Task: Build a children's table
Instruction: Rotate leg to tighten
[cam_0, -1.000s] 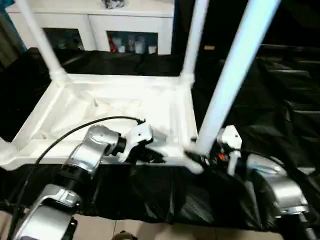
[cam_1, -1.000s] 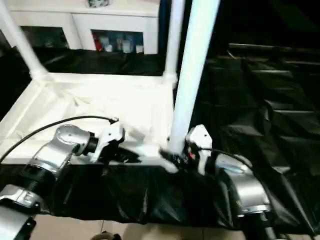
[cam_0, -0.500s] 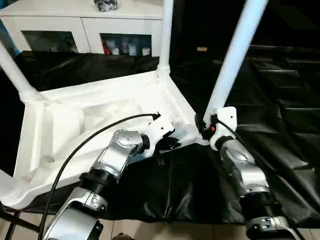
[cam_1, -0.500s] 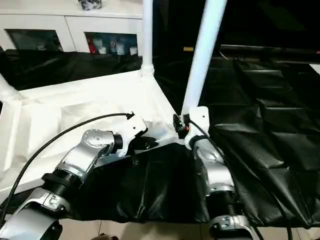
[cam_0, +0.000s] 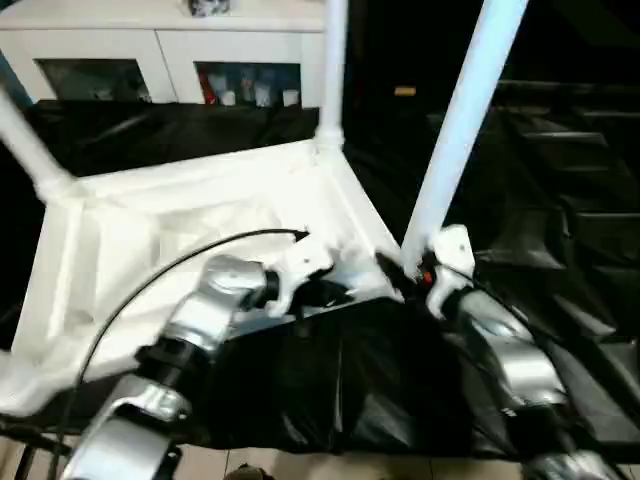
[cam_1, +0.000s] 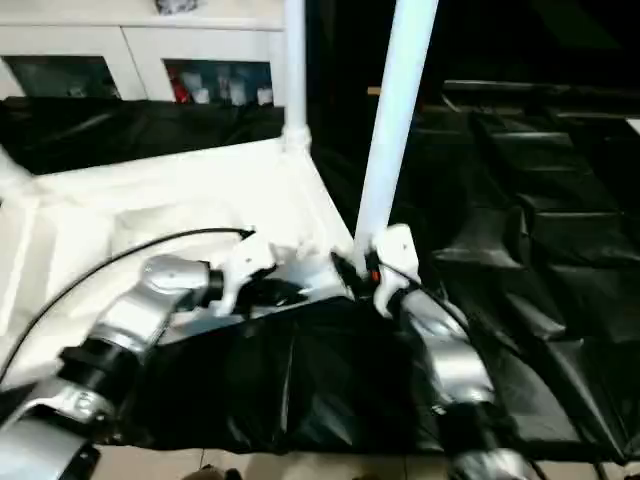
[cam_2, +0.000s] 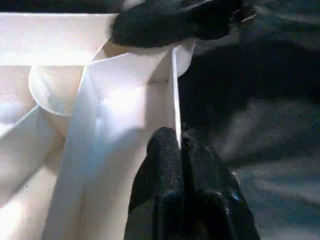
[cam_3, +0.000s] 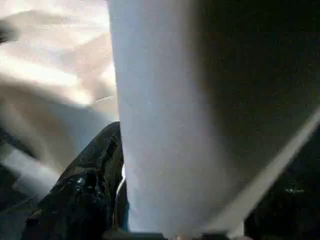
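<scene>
The white tabletop (cam_0: 180, 215) lies upside down on a black cloth, ribbed underside up. White legs stand in its corner sockets: one at the near right (cam_0: 455, 130), one at the far corner (cam_0: 333, 70), one at the left (cam_0: 25, 140). My left gripper (cam_0: 330, 292) is at the near rim. In the left wrist view it (cam_2: 179, 140) is shut on the thin rim wall (cam_2: 174, 90). My right gripper (cam_0: 400, 272) sits at the foot of the near right leg (cam_3: 160, 125), right against it.
A white cabinet (cam_0: 170, 60) with glass-fronted compartments stands behind the table. Wrinkled black cloth (cam_0: 560, 200) covers the work surface, with pale floor (cam_0: 300, 465) at its near edge. A black cable (cam_0: 150, 280) arcs over the tabletop to my left wrist.
The tabletop has swung on the cloth, its near right corner moving away from me, both grippers staying at that edge. My right arm has stretched forward. The view has also shifted.
</scene>
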